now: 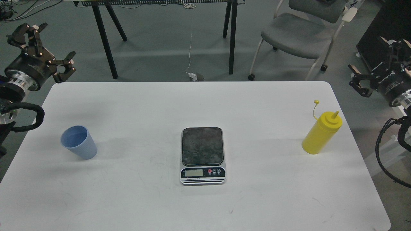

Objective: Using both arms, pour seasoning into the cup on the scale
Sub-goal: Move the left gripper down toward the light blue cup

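A light blue ribbed cup stands upright on the left side of the white table. The scale, with its dark worn platform bare, sits at the table's middle. The yellow seasoning bottle stands upright near the right edge, its small tethered cap hanging off the nozzle. My left gripper hovers open beyond the table's far left corner, well away from the cup. Off the right edge, above and right of the bottle, my right gripper is also open, holding nothing.
Behind the table are the black legs of a desk and a grey chair on castors. A white cable runs down to a plug on the floor. Black cable loops hang by both arms.
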`<state>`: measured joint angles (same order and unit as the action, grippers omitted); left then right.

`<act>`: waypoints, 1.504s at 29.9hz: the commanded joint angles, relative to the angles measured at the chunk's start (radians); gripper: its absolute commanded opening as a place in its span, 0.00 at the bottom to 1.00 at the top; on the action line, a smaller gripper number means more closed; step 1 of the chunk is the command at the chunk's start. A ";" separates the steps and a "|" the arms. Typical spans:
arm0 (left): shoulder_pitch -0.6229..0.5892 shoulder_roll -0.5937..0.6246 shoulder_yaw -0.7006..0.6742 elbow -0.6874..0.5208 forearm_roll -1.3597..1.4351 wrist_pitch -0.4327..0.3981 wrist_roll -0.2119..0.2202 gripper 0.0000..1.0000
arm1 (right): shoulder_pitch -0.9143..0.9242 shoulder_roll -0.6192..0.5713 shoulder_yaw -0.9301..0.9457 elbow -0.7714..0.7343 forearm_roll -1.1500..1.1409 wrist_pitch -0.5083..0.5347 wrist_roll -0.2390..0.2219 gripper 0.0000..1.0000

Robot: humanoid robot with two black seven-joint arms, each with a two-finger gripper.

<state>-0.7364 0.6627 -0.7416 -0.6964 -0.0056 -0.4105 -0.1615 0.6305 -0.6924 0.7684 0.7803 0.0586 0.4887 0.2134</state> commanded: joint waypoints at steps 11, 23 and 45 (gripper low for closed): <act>0.005 0.011 -0.013 -0.005 -0.005 -0.033 -0.024 1.00 | -0.002 0.001 0.005 0.000 0.001 0.000 0.000 1.00; -0.009 0.167 0.166 -0.035 0.295 -0.073 -0.055 0.99 | -0.006 -0.001 0.003 0.000 0.000 0.000 0.000 1.00; -0.009 0.311 0.203 -0.061 0.778 -0.078 -0.327 1.00 | -0.009 -0.007 0.005 0.007 0.000 0.000 0.003 1.00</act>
<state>-0.7744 0.9698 -0.5516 -0.7558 0.6779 -0.4888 -0.4743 0.6214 -0.6980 0.7732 0.7868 0.0595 0.4887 0.2161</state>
